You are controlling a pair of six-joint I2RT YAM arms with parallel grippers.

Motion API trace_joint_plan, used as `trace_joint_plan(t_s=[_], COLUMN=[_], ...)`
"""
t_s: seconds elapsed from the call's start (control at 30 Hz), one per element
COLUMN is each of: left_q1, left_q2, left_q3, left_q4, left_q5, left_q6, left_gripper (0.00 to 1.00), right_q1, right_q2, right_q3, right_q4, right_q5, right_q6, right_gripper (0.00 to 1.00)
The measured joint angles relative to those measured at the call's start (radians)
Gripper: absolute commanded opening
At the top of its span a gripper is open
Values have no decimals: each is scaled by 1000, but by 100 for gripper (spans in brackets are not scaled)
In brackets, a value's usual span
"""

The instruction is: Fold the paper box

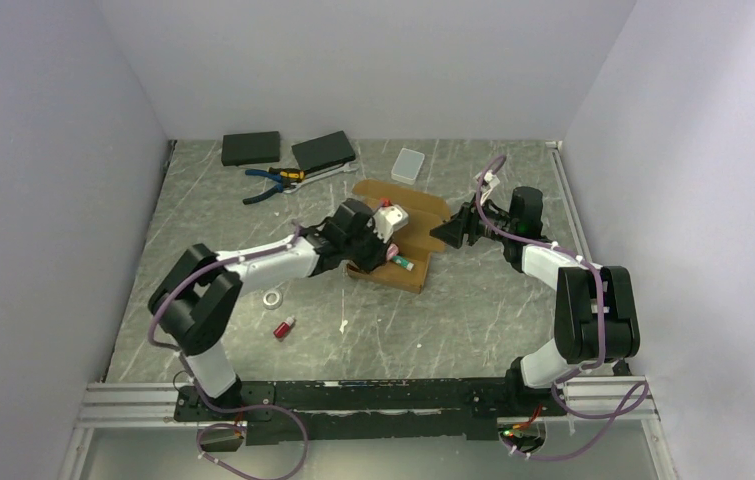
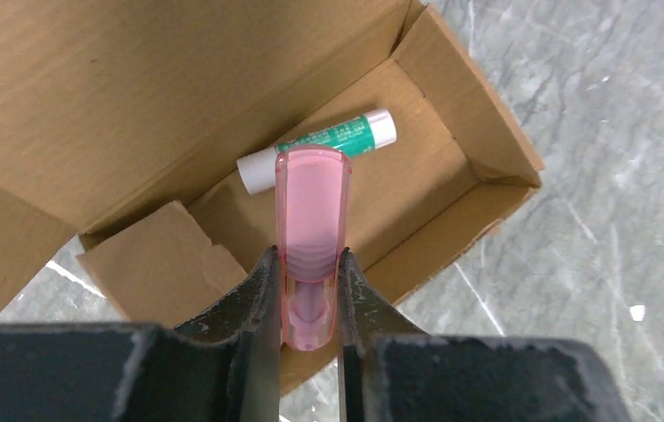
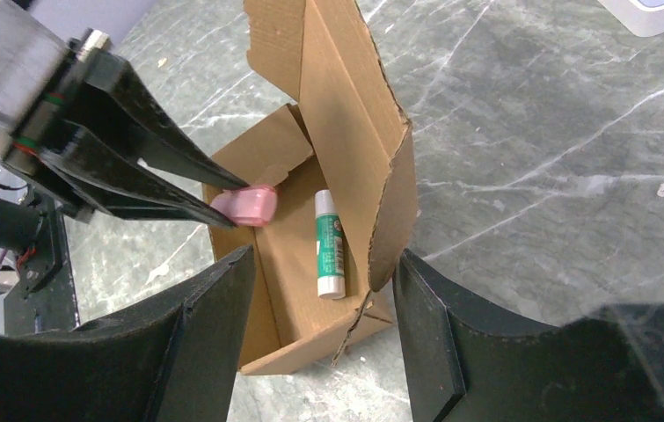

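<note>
Pink tube (image 2: 312, 211) pinched in left fingers (image 2: 258, 299), right fingers (image 3: 214, 334) held wide: unbraced paper box (image 2: 416, 167) could be shoved at drop-in.

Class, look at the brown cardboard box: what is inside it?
A green-and-white tube lies on the floor of the paper box. The left gripper holds a pink translucent piece over it. The floor beneath the folded inner flap is covered and cannot be seen.

Paper box (image 2: 134, 105) runs off top and left edges of the left wrist view. Green-white tube (image 2: 346, 136) partly behind pink translucent piece (image 2: 312, 211). White case (image 3: 658, 12) cropped at corner. Small red object (image 1: 284, 327) too small to name.
</note>
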Motion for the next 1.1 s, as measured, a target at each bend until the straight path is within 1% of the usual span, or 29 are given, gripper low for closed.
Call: trace_joint_plan(t_s=[0.07,0.17,0.23,0.27,0.3,0.4,0.5,0.63,0.73,0.77,0.8,0.87,0.93,1.0,1.07,1.1], left_q1=[-11,-23,-29,-31,-33,-40,-40,-40,-40,-36,-27,8,82,159,208,215], left_q2=[47,102,116,116,116,106,55,-98,-237,-286,-329,-367,-358,-313,-249,-220], left_q3=[42,82,88,88,88,84,54,-47,-159,-207,-248,-290,-296,-290,-281,-277], left_q4=[-29,-55,-69,-76,-79,-72,-63,-15,71,103,123,138,140,145,145,145], left_q5=[-20,-60,-82,-89,-97,-115,-132,-177,-233,-247,-248,-217,-143,-84,-46,-33], left_q6=[34,66,75,81,81,73,69,46,3,-14,-30,-63,-101,-142,-173,-183], left_gripper=[18,39,61,91,99,100,100,100,100,99,94,86,82,81,81,81], right_q1=[-1,-2,-3,-3,-4,-5,-5,-5,-5,-5,-5,-5,-5,-5,-5,-5], right_q2=[0,0,0,0,0,2,3,4,4,4,4,4,4,4,4,4], right_q3=[0,0,0,0,0,0,0,0,0,0,0,0,0,0,0,0], right_q4=[0,0,0,0,0,0,0,0,0,0,0,1,1,1,1,1], right_q5=[0,0,-1,-1,-1,-3,-5,-9,-10,-10,-11,-11,-11,-13,-15,-15], right_q6=[0,0,3,3,4,4,5,5,6,6,6,6,6,7,7,7], right_gripper=[62,62,62,62,62,62,62,62,62,62,62,62,62,62,62,62])
